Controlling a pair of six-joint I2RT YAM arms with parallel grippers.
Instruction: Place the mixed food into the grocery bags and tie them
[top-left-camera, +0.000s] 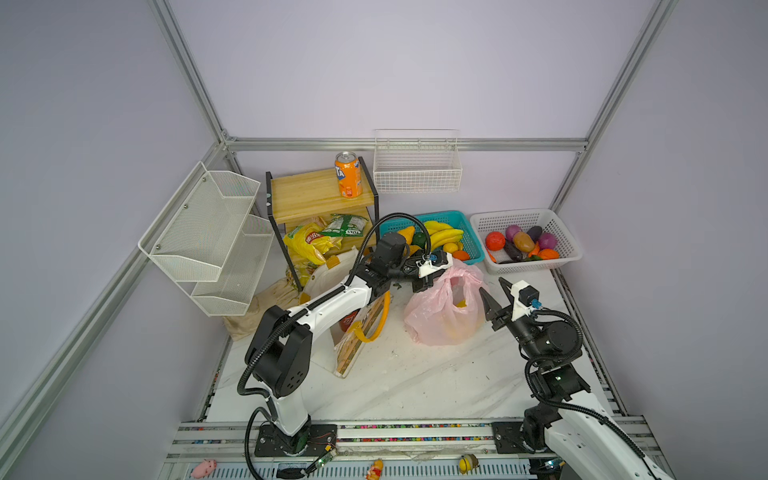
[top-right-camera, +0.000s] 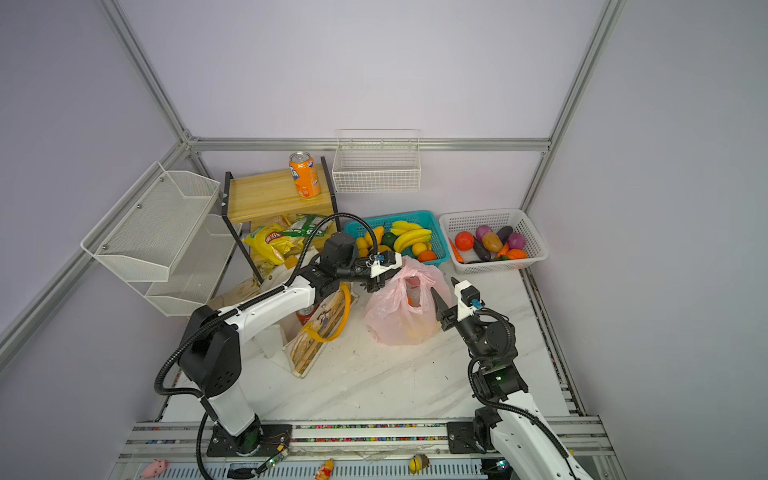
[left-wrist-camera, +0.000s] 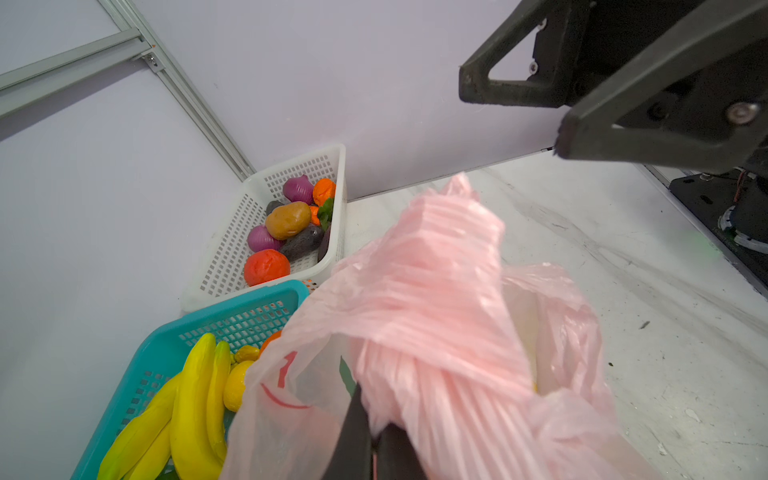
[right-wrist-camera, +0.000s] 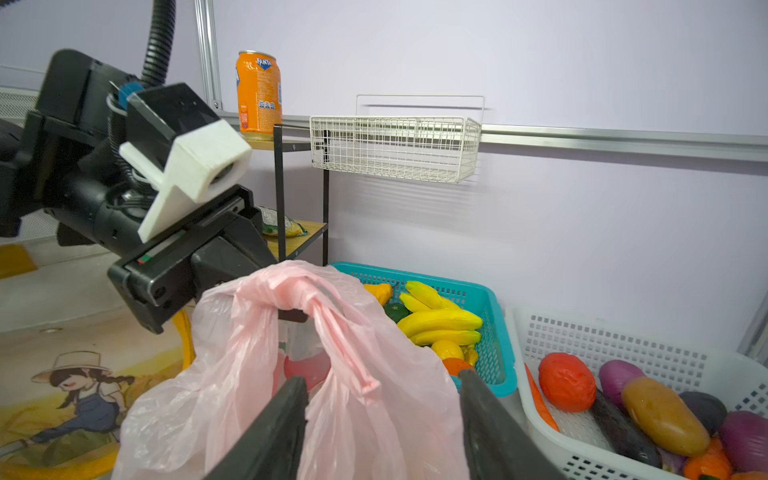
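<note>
Pink bag (top-left-camera: 440, 320) and white tote (top-left-camera: 357, 340) share the middle of the desk (top-left-camera: 415, 386). Your open room is the bare marble from 4 to 8 o'clock, running down to the near rail (top-left-camera: 415, 432). From 12 to 2 o'clock the far edge is taken up by a teal basket (top-left-camera: 473, 239) and a white basket (top-left-camera: 536, 218), and a wooden shelf (top-left-camera: 307, 195) closes off 10 to 11.

The tote lies tipped at the pink bag's 9 o'clock, partly under the left arm (top-left-camera: 332, 303). A red can (top-left-camera: 347, 322) shows just beside its printed panel. The pink bag stands upright, crumpled and translucent, with its mouth gaping and a yellow fruit (top-left-camera: 460, 304) showing inside.

Your left end effector (top-left-camera: 424, 286) is clenched on a bunched handle at the bag's 11 o'clock. Your right end effector (top-left-camera: 493, 291) is released, jaws spread, just beside the bag's 3 o'clock side.
</note>
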